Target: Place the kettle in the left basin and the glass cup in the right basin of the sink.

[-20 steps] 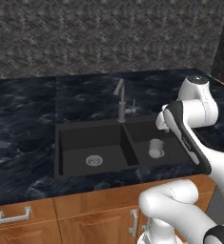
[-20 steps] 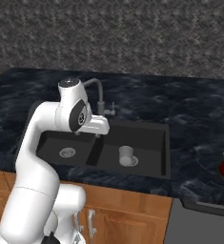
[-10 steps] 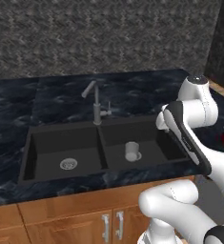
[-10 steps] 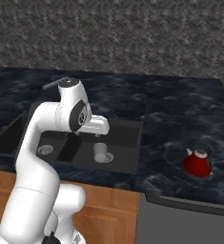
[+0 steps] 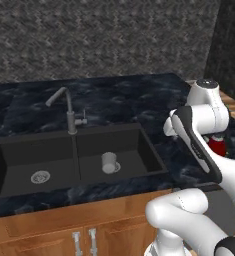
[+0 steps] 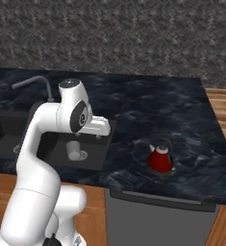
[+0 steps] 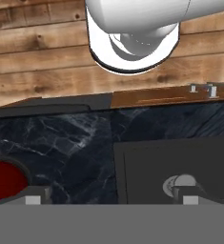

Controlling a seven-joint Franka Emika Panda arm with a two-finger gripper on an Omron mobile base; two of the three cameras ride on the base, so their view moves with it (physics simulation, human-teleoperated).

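Observation:
The glass cup [image 5: 109, 162] stands upright in the right basin [image 5: 136, 150] of the black sink, next to its drain. The left basin [image 5: 16, 167] holds just its silver drain. The red kettle [image 6: 161, 159] with its dark handle sits on the dark counter to the right of the sink, and my arm half hides the kettle [image 5: 218, 145] in the left base view. My gripper [image 6: 101, 134] hangs open above the sink's right edge, holding nothing. In the hand view the kettle [image 7: 4, 182] appears beside one fingertip and the glass cup [image 7: 181, 183] beside the other.
A slim grey tap [image 5: 68, 112] rises behind the wall between the basins. The dark marble counter [image 6: 153, 110] ends at the right, beside a wooden floor [image 6: 225, 108]. A grey appliance front [image 6: 157, 216] sits below the kettle. Wooden cabinets [image 5: 49, 235] run under the sink.
The base has driven to the right, so the sink has slid left in both base views and the kettle has come closer. The arm keeps its pose and the gripper stays open.

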